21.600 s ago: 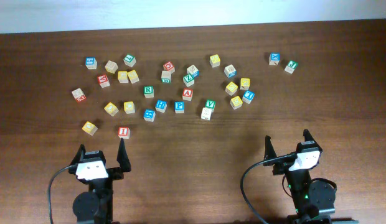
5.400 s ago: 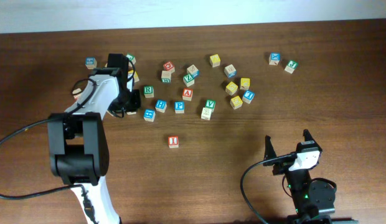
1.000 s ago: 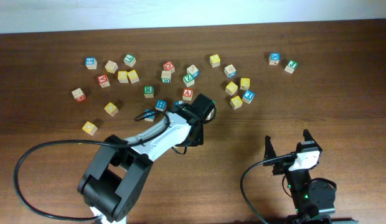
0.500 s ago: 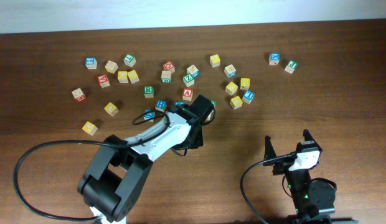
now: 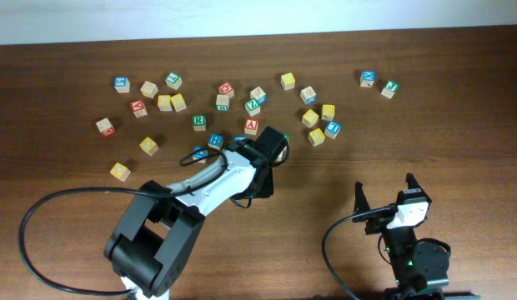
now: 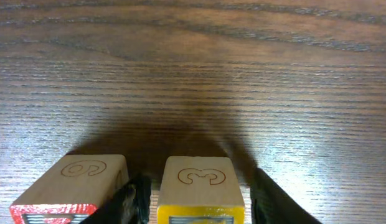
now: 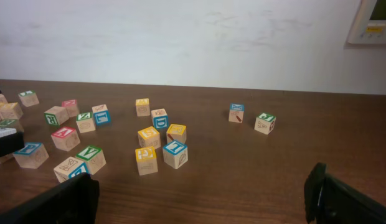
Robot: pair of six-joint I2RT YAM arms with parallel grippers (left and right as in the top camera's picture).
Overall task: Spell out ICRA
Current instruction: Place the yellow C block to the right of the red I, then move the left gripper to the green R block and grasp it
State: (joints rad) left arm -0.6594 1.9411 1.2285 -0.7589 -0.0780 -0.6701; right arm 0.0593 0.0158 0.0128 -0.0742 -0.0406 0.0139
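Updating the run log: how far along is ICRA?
Looks done: one red-edged block set down apart from the pile. In hand: left gripper straddles a yellow-edged block right beside it; grip unclear, letters unreadable. Left: green R and red A sit in the pile; right gripper idle, open.

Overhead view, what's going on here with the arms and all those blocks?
The left gripper is low over the brown wooden table, its fingers either side of a yellow-edged wooden block beside a red-edged wooden block. Whether it grips is unclear. The right gripper rests open, holding nothing.
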